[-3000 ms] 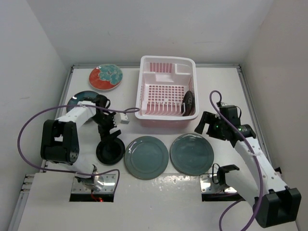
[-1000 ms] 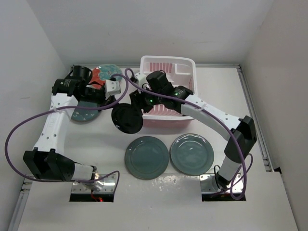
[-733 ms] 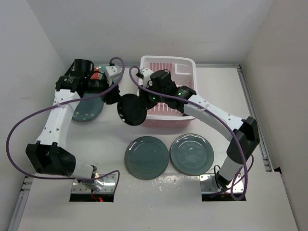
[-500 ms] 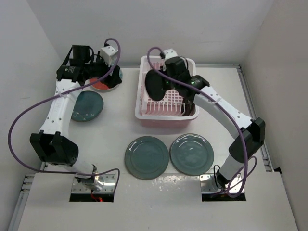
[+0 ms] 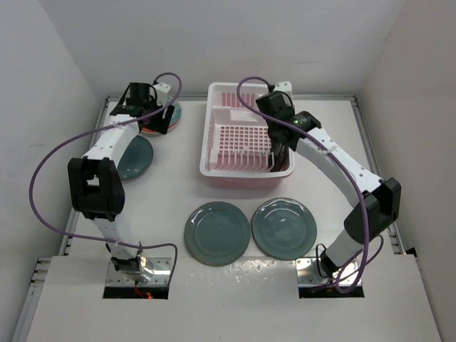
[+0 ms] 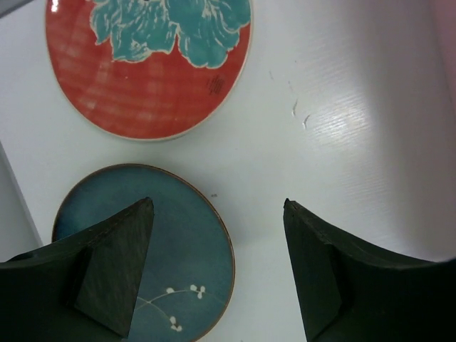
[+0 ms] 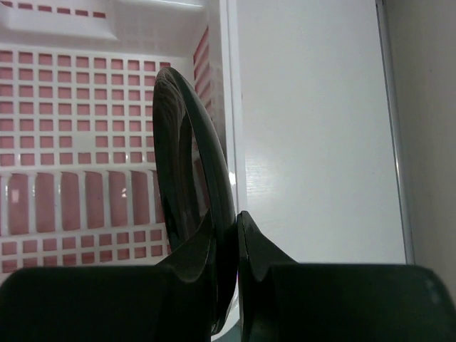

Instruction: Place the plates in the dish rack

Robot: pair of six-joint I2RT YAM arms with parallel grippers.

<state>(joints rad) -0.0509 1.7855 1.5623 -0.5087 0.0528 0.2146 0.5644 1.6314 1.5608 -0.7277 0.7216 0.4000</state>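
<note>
In the top view, my right gripper (image 5: 279,144) is at the right end of the dish rack (image 5: 246,177), pinched on the small black plate (image 5: 281,162), which stands on edge by the right wall. My left gripper (image 5: 153,112) hovers at upper left over the red plate (image 5: 162,122). The darker teal plate (image 5: 132,158) is just below it, and the grey-teal plates (image 5: 217,233) lie flat at bottom centre.

In the left wrist view, the fingers are spread wide and hold nothing. The red plate is ahead at the top of the frame, and the teal plate is under the left finger.

In the right wrist view, the fingers are narrow on the black plate's rim. The plate is upright, its long axis running away from me over the slotted floor. I judge there is room to let go.
</note>
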